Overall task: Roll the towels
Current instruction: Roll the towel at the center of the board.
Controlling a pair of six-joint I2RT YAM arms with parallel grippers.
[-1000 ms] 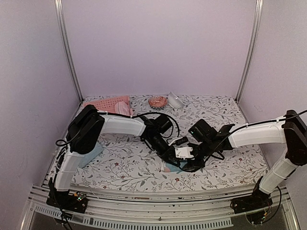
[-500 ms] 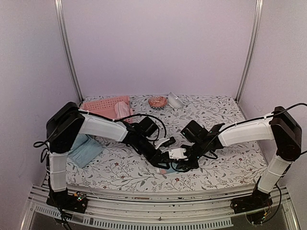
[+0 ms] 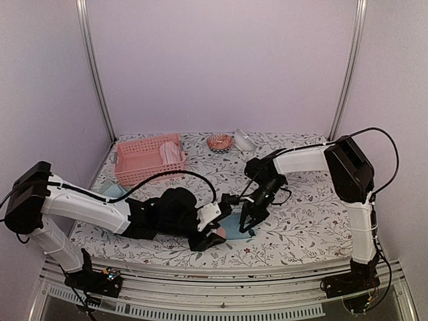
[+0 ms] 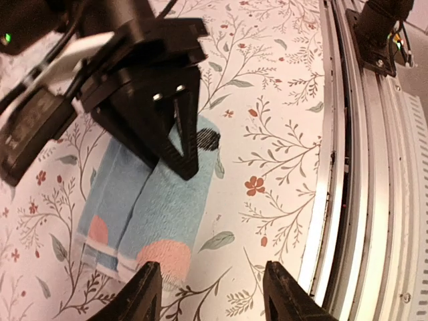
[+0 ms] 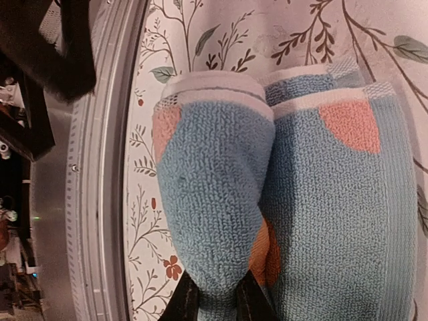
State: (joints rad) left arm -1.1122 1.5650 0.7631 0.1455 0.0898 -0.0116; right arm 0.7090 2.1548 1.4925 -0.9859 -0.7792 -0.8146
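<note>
The blue patterned towel lies low in the middle of the overhead view, close to the near edge of the desk, folded into two long ridges. The right tool is narrowed onto one raised ridge of that towel, pinching only a thin fold at its end. The left tool stands wide with nothing between its fingers, hovering just off the towel's striped hem, lower centre in its own view. The likeliest trouble is the pinch letting go: the bite is small and the cloth is soft, so a pull could slip the fold free and loosen it. The two tools also sit very near each other over one small cloth, so a careless approach by the left could knock the right or push the towel askew. The metal rail runs just beside the towel, and dragging towards it risks a corner hanging over the edge. There is more room up-frame, short of the pink basket at upper left.
</note>
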